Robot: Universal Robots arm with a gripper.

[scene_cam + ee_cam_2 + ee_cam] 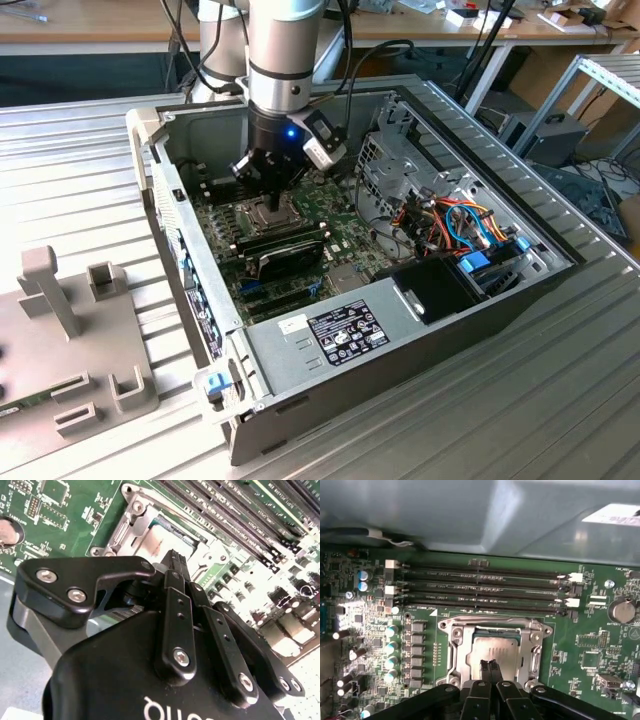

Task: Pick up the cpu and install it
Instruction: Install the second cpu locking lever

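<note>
Silver-grey square cpu [493, 648] seated flat in the metal socket frame [454, 645] on the green motherboard [580, 640], gripper [489, 670] fingers [493, 670] pressed closed just above it

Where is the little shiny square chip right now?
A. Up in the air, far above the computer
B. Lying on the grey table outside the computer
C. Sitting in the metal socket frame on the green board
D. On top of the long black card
C: in the first wrist view, the cpu lies inside the metal socket frame on the green motherboard, with the gripper right above it, fingertips together.
</note>
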